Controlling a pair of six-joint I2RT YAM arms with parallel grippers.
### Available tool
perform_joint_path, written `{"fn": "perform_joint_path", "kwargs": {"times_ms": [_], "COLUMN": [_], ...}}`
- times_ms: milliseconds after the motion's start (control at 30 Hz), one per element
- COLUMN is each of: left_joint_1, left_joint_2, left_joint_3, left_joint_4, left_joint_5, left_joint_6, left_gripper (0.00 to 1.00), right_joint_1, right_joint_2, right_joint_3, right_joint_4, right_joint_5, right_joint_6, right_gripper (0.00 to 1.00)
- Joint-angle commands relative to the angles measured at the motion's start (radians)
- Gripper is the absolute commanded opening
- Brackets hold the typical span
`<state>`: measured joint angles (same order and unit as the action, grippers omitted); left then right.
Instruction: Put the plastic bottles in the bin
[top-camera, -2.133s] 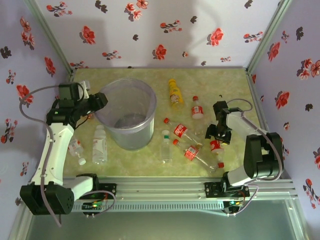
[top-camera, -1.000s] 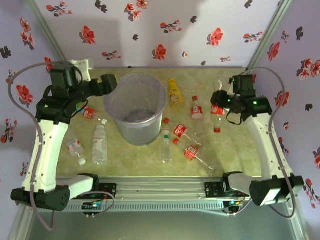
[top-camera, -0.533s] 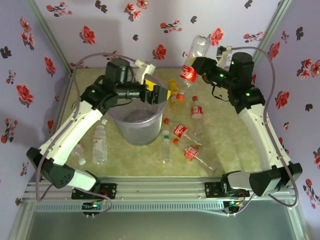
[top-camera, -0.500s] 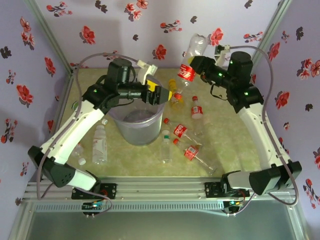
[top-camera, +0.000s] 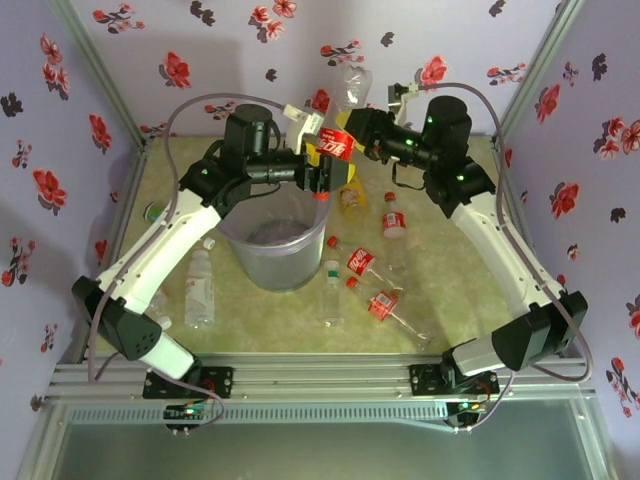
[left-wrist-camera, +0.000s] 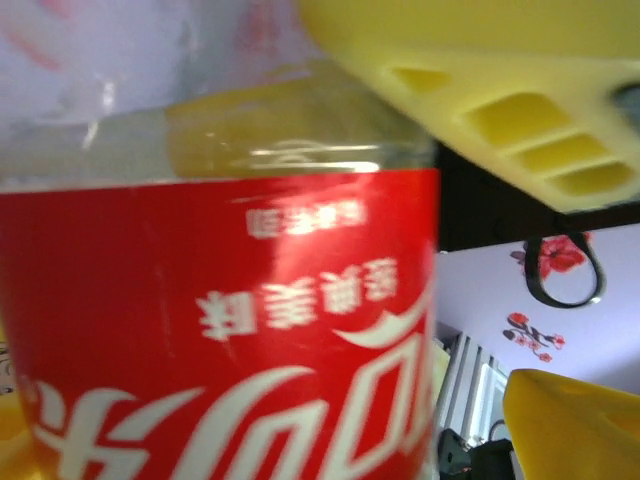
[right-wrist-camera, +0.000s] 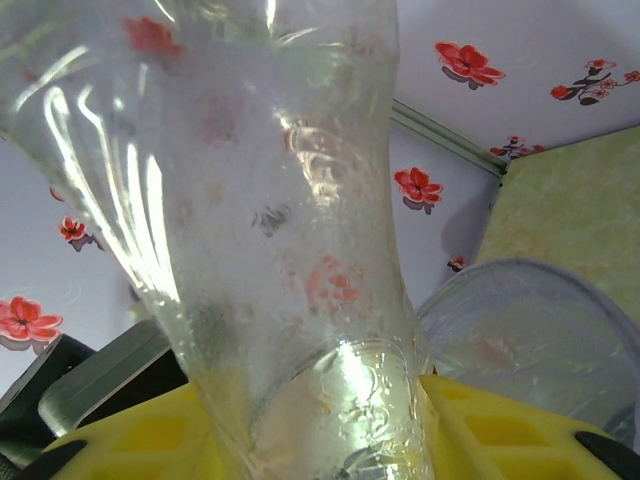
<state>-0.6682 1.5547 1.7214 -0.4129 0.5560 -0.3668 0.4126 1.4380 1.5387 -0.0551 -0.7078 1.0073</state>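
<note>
While right pincer (top-camera: 358, 122) clamps red-label bottle (top-camera: 335, 146), upper centre, above bin (top-camera: 262, 265), left pincer (top-camera: 325, 178) gapes around it; nothing visibly binned, several loose bottles (top-camera: 393, 217) wait on worktop (top-camera: 460, 290).

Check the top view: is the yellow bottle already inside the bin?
No, the yellow bottle lies on the table just right of the bin, outside its rim.

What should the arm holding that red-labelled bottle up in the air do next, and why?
Probably carry it a little further over the bin's opening before letting go. The right jaws are shut on the red-labelled bottle, which hangs tilted near the far rim of the bin, between the open left jaws and not clearly above the opening. Dropped here, it might strike the rim.
</note>
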Motion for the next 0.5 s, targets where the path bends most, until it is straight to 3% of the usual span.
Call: {"fn": "perform_joint_path", "kwargs": {"times_ms": [0, 200, 467], "left_joint_1": [-0.004, 0.008, 0.062], "left_joint_2": [0.000, -0.013, -0.060], "left_joint_3": [0.030, 0.016, 0.011], "left_joint_4": [0.074, 0.080, 0.062], "left_joint_5": [0.001, -0.025, -0.062], "left_joint_6": [-0.003, -0.001, -0.005], "left_gripper": [0.81, 0.67, 0.54], "right_joint_1": [0.014, 0.014, 0.007], "right_joint_2": [0.007, 0.019, 0.024], "right_joint_3": [0.034, 0.030, 0.046], "right_joint_4": [0.046, 0.043, 0.003], "right_joint_5": [-0.034, -0.044, -0.064], "right_joint_6": [0.017, 0.008, -0.059], "right_gripper": [0.43, 0.47, 0.85]}}
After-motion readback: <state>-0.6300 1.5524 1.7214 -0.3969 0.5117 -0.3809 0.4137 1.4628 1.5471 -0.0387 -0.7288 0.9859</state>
